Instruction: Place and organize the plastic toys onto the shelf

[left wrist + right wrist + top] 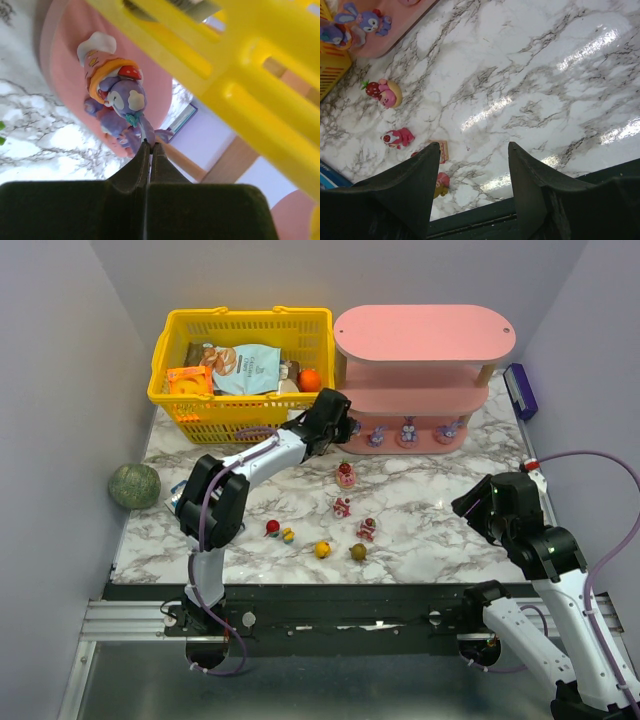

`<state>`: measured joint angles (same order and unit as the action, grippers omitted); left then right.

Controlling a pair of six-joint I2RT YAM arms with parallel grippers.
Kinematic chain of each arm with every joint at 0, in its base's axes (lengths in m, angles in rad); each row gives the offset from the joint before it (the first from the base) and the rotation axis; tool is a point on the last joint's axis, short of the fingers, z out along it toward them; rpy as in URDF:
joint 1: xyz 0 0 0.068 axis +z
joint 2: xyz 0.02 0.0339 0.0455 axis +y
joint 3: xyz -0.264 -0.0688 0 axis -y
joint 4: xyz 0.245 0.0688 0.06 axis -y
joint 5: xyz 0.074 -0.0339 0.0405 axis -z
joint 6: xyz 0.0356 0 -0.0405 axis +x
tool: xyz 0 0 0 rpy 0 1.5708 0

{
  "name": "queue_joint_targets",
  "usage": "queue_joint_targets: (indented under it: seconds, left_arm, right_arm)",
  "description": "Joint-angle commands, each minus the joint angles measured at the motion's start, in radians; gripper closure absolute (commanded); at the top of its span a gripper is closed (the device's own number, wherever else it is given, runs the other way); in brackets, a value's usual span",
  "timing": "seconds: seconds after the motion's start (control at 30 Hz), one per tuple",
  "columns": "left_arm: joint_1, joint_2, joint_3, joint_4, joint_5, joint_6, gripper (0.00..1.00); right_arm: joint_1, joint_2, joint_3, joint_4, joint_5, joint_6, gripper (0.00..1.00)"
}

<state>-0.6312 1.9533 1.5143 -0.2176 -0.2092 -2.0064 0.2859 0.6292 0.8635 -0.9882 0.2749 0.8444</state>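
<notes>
Left tool: fingers pressed together, tips against the ear of a purple bunny toy at the left end of the shelf's lowest board; whether they pinch it I cannot tell.
Right tool: jaws apart, above bare desk, well in front of the shelf's right end.
Shelf: pink, three oval boards on pale wooden posts; three more bunnies in a row on the lowest board.
Basket: yellow, just left of the shelf; holds snack packets and an orange ball.
Loose toys: strawberry-topped pink ones in front of the shelf, small round ones beyond them.
Bunny look: pale face patches, teal bow, red spotted cap.
</notes>
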Motion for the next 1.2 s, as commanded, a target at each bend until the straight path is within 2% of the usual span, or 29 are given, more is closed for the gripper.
queue_joint_targets:
  seconds: [0.0, 0.53, 0.83, 1.17]
  left_arm:
    - [-0.016, -0.042, 0.011, -0.045, 0.047, -0.232, 1.0]
    - [-0.021, -0.063, 0.012, -0.106, 0.014, -0.262, 1.0]
    - [-0.012, -0.076, -0.014, -0.088, -0.006, -0.275, 1.0]
    - [0.008, -0.073, -0.077, 0.009, 0.017, -0.293, 1.0]
  right_arm:
    - [-0.007, -0.008, -0.014, 0.003, 0.033, 0.001, 0.36]
    - [-0.008, -0.011, -0.017, 0.003, 0.033, 0.001, 0.36]
    - [-0.005, -0.006, -0.011, 0.003, 0.035, -0.005, 0.36]
    - [-0.007, 0.004, -0.012, 0.008, 0.029, -0.005, 0.36]
